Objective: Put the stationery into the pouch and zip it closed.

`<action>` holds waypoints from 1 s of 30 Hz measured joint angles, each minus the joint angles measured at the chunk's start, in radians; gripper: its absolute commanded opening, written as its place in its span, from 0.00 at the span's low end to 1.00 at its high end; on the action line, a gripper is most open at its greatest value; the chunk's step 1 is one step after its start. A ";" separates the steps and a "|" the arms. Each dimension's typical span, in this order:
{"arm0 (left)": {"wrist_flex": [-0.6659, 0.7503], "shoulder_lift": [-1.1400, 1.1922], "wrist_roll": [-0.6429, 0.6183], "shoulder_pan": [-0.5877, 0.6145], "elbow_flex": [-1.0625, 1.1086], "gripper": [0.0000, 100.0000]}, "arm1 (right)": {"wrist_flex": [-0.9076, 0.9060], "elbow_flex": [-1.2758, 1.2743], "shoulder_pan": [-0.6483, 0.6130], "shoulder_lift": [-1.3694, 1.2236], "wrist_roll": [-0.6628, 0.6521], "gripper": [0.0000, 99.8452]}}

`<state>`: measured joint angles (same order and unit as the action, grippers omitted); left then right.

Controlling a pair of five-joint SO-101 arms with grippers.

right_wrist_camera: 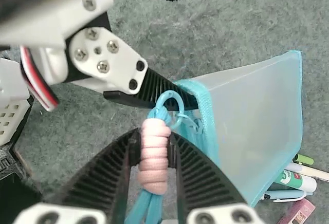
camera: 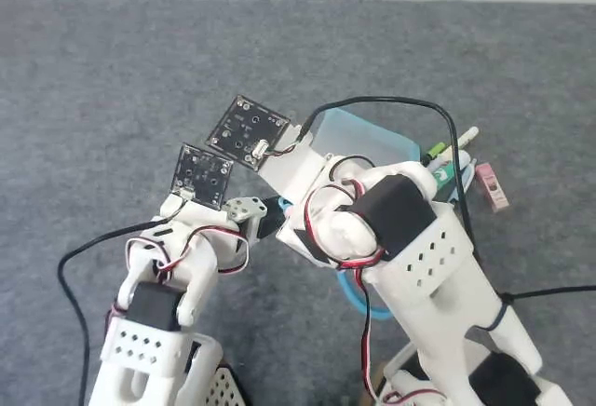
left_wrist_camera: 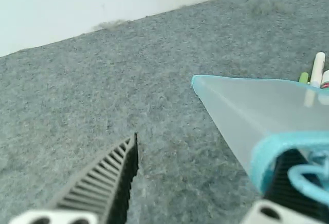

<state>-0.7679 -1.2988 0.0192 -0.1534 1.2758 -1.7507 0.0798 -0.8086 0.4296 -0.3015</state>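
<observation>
One pouch [camera: 358,134] (clear, blue-edged) lies right of the table's [camera: 102,89] middle, and the right arm hides most of it from above. The right gripper [right_wrist_camera: 154,139] is clamped on one pink bead [right_wrist_camera: 153,160] on the blue cord [right_wrist_camera: 146,206] at the pouch's corner. The left gripper [right_wrist_camera: 194,47] has its fingers wide apart, with one finger against that same corner. The pens [camera: 453,156], perhaps four since they overlap, and one pink block [camera: 492,188] lie outside the pouch, toward the table's right edge.
</observation>
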 measured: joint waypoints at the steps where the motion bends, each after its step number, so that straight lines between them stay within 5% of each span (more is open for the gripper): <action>1: 0.000 0.000 0.000 0.000 0.000 0.41 | 0.000 0.000 -0.003 0.002 0.000 0.01; 13: 0.117 0.074 -0.041 -0.011 0.041 0.29 | -0.005 0.000 -0.054 0.002 -0.018 0.01; 21: 0.129 0.164 -0.055 -0.034 0.041 0.01 | -0.005 -0.002 0.020 0.000 -0.018 0.01; 30: 0.127 0.175 -0.109 0.046 0.041 0.01 | -0.005 -0.002 0.052 0.000 -0.018 0.01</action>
<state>-0.6406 -1.1239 -0.0898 -0.1074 1.3172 -1.7553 0.0783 -0.7564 0.4296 -0.3199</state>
